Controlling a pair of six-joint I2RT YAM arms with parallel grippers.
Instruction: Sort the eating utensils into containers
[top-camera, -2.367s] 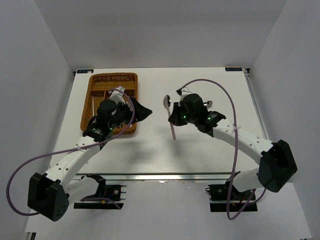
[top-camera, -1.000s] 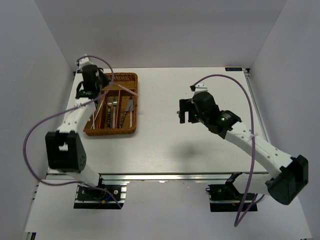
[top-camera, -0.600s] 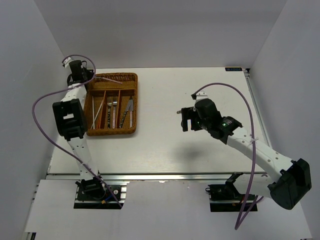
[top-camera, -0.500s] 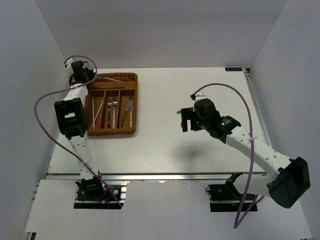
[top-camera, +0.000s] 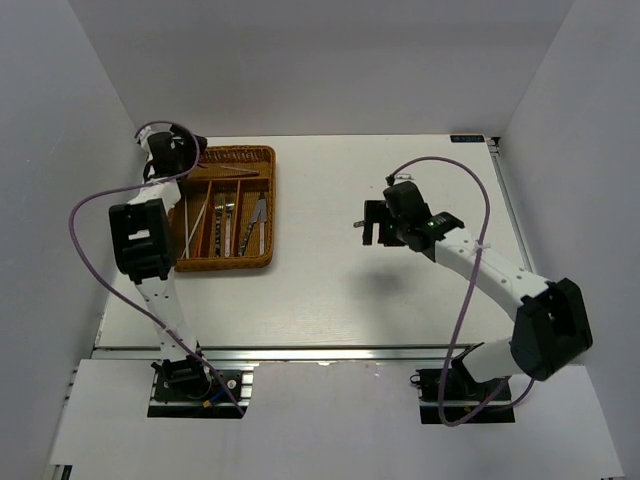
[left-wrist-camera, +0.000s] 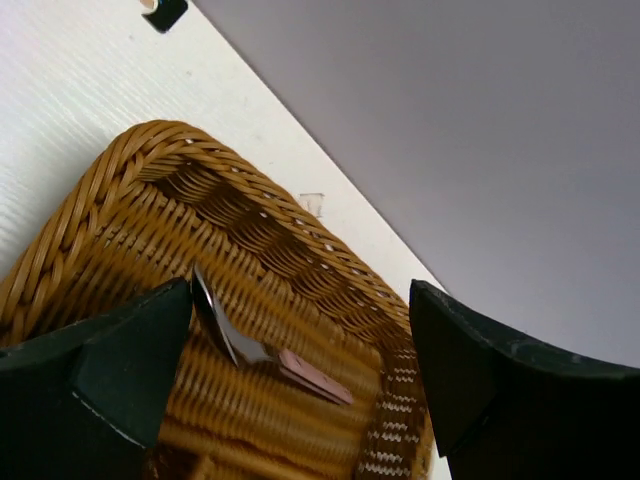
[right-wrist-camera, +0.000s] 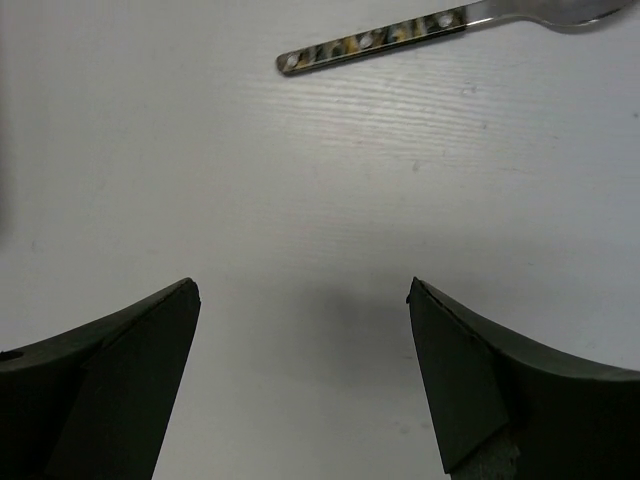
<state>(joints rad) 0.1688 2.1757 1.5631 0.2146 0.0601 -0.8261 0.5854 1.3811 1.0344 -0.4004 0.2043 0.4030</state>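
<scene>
Right end effector (right-wrist-camera: 302, 298): fingers spread wide, holding nothing, hovering over the bare white worktop (top-camera: 320, 300). Just beyond it a utensil with a speckled handle (right-wrist-camera: 375, 40) lies flat on the worktop, its head cut off by the frame edge.

Wicker tray (top-camera: 222, 266): set at the left side of the worktop, well apart from the right arm. Long slots hold chopsticks (top-camera: 190, 218) on the left, forks (top-camera: 222, 215) in the middle and knives (top-camera: 255, 218) on the right.

Far crosswise slot: a pink-handled utensil (left-wrist-camera: 300, 368) lies inside, type not discernible.

Left end effector (left-wrist-camera: 300, 295): over the tray's far-left corner, fingers spread, gripping nothing, the pink-handled utensil seen between them
</scene>
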